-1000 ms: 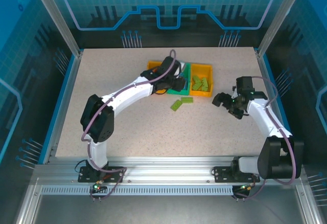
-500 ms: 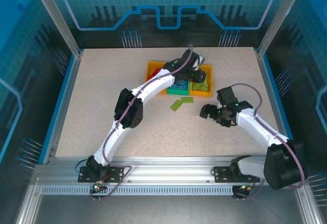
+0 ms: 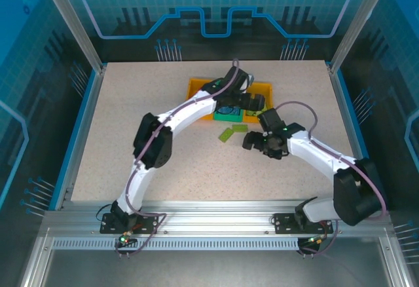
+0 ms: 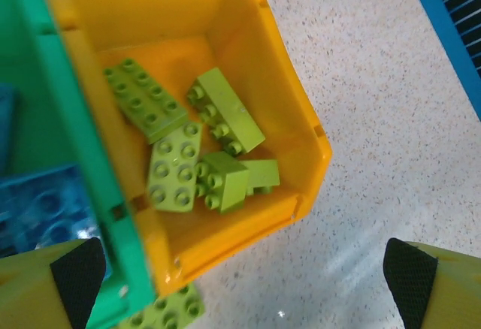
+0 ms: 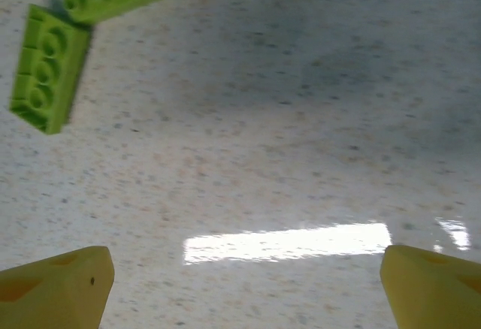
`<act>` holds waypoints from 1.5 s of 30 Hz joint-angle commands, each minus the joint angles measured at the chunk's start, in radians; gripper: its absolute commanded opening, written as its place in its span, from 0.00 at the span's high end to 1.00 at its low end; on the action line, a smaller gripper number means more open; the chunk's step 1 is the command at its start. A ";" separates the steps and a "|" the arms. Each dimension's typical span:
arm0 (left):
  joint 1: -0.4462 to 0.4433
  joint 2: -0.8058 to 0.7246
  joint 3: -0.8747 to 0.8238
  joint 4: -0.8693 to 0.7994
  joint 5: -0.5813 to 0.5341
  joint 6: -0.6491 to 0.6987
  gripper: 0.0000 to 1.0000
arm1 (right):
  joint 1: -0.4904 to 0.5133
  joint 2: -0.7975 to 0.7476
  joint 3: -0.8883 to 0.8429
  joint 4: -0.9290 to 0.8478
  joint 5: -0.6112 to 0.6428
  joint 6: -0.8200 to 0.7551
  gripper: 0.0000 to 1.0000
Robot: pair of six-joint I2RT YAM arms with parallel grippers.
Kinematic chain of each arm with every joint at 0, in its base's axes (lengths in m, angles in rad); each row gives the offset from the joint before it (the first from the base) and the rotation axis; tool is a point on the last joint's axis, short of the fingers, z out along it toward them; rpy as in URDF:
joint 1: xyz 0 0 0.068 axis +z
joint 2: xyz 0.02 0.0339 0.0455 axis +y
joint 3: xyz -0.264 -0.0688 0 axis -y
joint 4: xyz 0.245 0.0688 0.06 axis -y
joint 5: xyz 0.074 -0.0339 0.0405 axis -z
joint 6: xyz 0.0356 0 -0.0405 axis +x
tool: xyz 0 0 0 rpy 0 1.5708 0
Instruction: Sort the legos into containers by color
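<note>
**Top view**
- Table [image 3: 131, 136]: speckled, with three containers in a row at far centre.
- Left orange bin [image 3: 195, 88]: contents hidden under the left arm.
- Green bin [image 3: 221, 118], middle: holds blue bricks [image 3: 228, 111].
- Right orange bin [image 3: 265, 88]: partly covered by the left gripper [image 3: 254, 103], which hangs over it.
- Loose lime bricks [image 3: 226, 134]: two, lying flat on the table just nearer than the bins and close to each other.
- Right gripper [image 3: 251, 143]: low over the table, just right of that pair.

**Left wrist view**
- Right orange bin: some five binned lime bricks [image 4: 176, 167] in a loose heap on its floor.
- Green bin: alongside on the left, with blue bricks inside.
- One loose lime brick lies on the table off the bins' near corner.
- Left gripper: fingers spread wide with nothing between them, so released and empty.

**Right wrist view**
- Both loose lime bricks sit at upper left, one studs up and the other upside down, corners nearly meeting, with bare table beyond.
- Right gripper: fingertips wide apart, so released and empty.

**Status (judged)**
- Sorting looks nearly complete: lime is gathered in the right bin and blue in the middle bin.
- Whether red bricks are in the left bin cannot be told.
- Outstanding: the two lime bricks on the table, due for the right orange bin.
- The right gripper is best placed for the next pick.
</note>
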 commanded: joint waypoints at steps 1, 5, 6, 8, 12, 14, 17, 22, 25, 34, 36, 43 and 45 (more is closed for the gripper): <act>0.022 -0.196 -0.135 0.061 -0.105 -0.019 0.01 | 0.077 0.086 0.111 0.006 0.034 0.122 0.07; 0.085 -0.385 -0.389 0.090 -0.143 -0.071 0.01 | 0.137 0.231 0.278 -0.062 0.081 0.193 0.07; 0.104 -0.435 -0.474 0.110 -0.154 -0.090 0.01 | 0.149 0.268 0.318 -0.074 0.085 0.204 0.07; 0.141 -0.539 -0.623 0.148 -0.175 -0.132 0.01 | 0.162 0.343 0.395 -0.112 0.097 0.229 0.07; 0.199 -0.722 -0.878 0.167 -0.233 -0.178 0.01 | 0.165 0.498 0.536 -0.196 0.082 0.240 0.07; 0.215 -0.797 -0.949 0.131 -0.291 -0.189 0.01 | 0.168 0.545 0.565 -0.211 0.086 0.242 0.09; 0.245 -0.912 -1.031 0.076 -0.316 -0.190 0.01 | 0.171 0.603 0.590 -0.236 0.098 0.252 0.11; 0.292 -1.047 -1.179 0.088 -0.313 -0.214 0.01 | 0.171 0.671 0.637 -0.243 0.102 0.268 0.12; 0.299 -1.085 -1.217 0.074 -0.321 -0.213 0.01 | 0.185 0.725 0.709 -0.277 0.104 0.259 0.12; 0.303 -1.161 -1.302 0.078 -0.307 -0.228 0.01 | 0.203 0.729 0.725 -0.281 0.105 0.271 0.14; 0.303 -1.171 -1.314 0.081 -0.307 -0.227 0.01 | 0.210 0.702 0.699 -0.260 0.105 0.277 0.16; 0.303 -1.178 -1.343 0.095 -0.295 -0.225 0.01 | 0.260 0.643 0.694 -0.287 0.140 0.269 0.19; 0.303 -1.178 -1.345 0.099 -0.291 -0.224 0.01 | 0.269 0.624 0.689 -0.288 0.149 0.279 0.19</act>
